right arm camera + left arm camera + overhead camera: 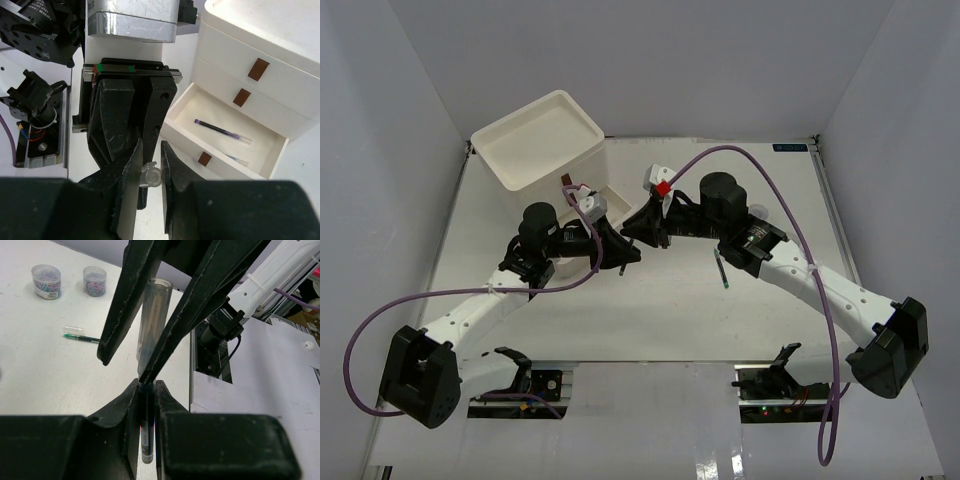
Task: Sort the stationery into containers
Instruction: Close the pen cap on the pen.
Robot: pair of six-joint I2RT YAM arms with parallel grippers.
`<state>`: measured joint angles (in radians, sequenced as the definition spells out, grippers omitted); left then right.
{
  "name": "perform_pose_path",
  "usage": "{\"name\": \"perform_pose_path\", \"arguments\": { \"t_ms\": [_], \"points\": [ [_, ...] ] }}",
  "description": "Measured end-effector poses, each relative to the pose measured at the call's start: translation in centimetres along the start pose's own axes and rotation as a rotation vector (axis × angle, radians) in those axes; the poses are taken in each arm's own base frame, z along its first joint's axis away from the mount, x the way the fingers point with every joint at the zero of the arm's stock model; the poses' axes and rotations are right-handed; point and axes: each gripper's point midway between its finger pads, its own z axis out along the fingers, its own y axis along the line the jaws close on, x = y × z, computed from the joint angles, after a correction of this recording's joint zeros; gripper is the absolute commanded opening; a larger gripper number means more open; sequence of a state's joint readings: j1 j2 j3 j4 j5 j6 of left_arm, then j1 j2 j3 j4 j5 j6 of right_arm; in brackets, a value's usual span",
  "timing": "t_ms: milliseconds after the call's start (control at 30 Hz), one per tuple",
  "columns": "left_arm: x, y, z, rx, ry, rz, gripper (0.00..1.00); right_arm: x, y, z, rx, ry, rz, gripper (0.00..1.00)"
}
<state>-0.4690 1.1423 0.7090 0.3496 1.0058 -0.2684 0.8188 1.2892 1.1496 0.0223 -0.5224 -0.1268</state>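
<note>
Looking down from above, you see the left gripper [620, 250] and right gripper [640, 228] meeting tip to tip at mid-table. The drawer unit [565, 175] stands at eleven o'clock from them, with its open drawer [612, 192] just beyond. A loose pen [722, 270] lies at four o'clock. What the grippers share is hidden here.

From the left wrist, your left fingers are clamped on the dark lower barrel of a pen [146, 435]. The right fingers stand slightly open around its clear upper end at twelve o'clock. Two jars [46, 281] sit at ten o'clock.

From the right wrist, your right fingers are slightly open around that clear end, and the bottom drawer at two o'clock holds a purple pen [222, 131].

This looks like a hand-over or a capping. Next, one gripper must back away cleanly before the other carries the pen over the drawer.
</note>
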Motion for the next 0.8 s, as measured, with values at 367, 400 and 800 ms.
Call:
{"name": "perform_pose_path", "arguments": {
  "t_ms": [367,400,800],
  "points": [
    [-0.5,-0.3,0.1,0.008,-0.025,0.013,0.04,1.5,0.3,-0.1,-0.004,0.052,0.047,0.36],
    [-0.6,-0.3,0.1,0.007,-0.026,0.013,0.04,1.6,0.3,0.0,-0.006,0.054,0.051,0.36],
    [-0.7,-0.2,0.1,0.003,-0.030,0.016,0.04,1.6,-0.1,-0.1,0.018,0.057,0.059,0.50]
  ]
}}
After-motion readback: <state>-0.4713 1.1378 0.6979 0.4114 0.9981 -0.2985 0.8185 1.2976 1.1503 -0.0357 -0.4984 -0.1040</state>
